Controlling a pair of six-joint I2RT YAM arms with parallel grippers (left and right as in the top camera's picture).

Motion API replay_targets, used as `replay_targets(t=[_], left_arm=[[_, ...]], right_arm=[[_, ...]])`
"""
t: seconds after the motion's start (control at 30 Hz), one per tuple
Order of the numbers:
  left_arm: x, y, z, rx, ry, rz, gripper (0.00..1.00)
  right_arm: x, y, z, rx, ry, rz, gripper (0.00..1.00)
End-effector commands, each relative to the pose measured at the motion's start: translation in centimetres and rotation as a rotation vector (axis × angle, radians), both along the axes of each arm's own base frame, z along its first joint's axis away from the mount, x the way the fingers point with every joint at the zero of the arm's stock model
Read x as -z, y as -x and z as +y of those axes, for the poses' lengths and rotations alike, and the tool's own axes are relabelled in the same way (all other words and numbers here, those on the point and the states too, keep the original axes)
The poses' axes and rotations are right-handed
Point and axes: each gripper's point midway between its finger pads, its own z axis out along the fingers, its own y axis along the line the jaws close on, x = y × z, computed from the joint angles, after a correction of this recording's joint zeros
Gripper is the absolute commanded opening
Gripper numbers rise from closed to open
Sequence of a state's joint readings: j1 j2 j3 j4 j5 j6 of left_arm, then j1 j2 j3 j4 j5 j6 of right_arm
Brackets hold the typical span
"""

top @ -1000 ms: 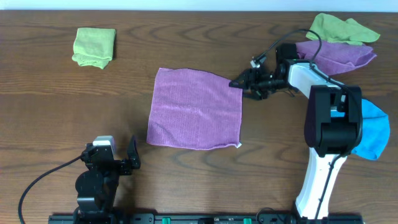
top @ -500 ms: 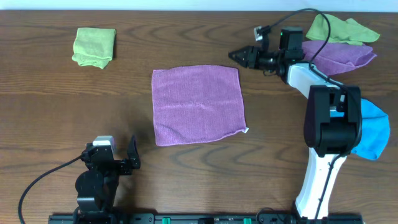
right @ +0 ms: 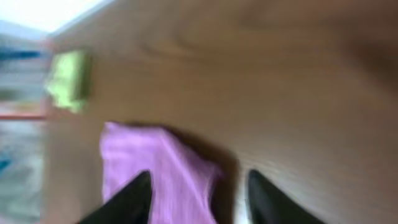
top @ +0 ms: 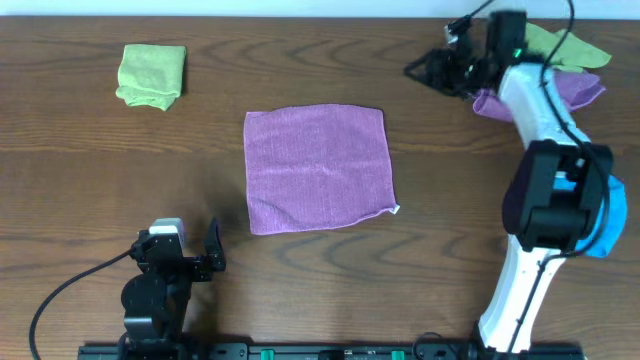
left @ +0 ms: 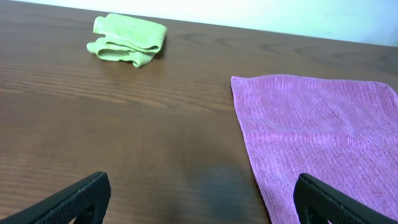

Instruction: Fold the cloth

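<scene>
Cloth (top: 318, 168) lay flat on tabletop (top: 80, 150), squared up, unfolded. Right tool (top: 418, 70) released, empty, had withdrawn past cloth's far right corner. Left tool (left: 200, 190) open, idle near cloth's near left corner. First fold pending.

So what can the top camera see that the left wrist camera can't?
Only the overhead view shows the right gripper, the lilac cloth, the blue cloth and the white tag on the magenta cloth. Only the left wrist view shows the left gripper up close, its fingertips wide apart. Both show the magenta cloth lying flat and the folded green cloth on the table.
</scene>
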State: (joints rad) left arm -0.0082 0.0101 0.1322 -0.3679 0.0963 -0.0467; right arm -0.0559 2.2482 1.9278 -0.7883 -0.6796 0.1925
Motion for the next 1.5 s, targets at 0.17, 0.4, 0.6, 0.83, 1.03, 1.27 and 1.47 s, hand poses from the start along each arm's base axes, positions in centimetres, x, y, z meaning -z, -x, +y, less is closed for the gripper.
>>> replay_targets(t=[0.17,0.4,0.6,0.83,1.03,1.27,1.47], left_arm=[[1.1,0.0,0.3,-0.012,-0.023,0.023,0.95],[1.1,0.0,0.3,-0.012,-0.023,0.023,0.96],[1.0,0.0,0.3,-0.012,-0.023,0.022,0.95],[1.0,0.0,0.3,-0.012,-0.023,0.022,0.95],[1.1,0.0,0.3,-0.012,-0.023,0.023,0.95],[0.5,0.9,-4.9,0.144,0.464,0.091,0.95],[-0.1,2.3,-8.1,0.245,0.763,0.206,0.95]], right_arm=[[-6.7,6.2,0.0,-0.102,0.306,0.083,0.34],[-11.2,13.5,2.3,-0.222,0.463,0.072,0.36],[-15.1,20.9,1.0,-0.210,0.517,-0.061,0.43],[-14.4,29.3,-0.6,-0.135,0.488,-0.207,0.60],[-14.2,33.7,0.1,-0.145,0.404,-0.175,0.99],[-13.6,34.8,-0.1,-0.157,0.406,-0.127,0.99],[-14.1,34.0,0.0,-0.147,0.406,-0.165,0.99]])
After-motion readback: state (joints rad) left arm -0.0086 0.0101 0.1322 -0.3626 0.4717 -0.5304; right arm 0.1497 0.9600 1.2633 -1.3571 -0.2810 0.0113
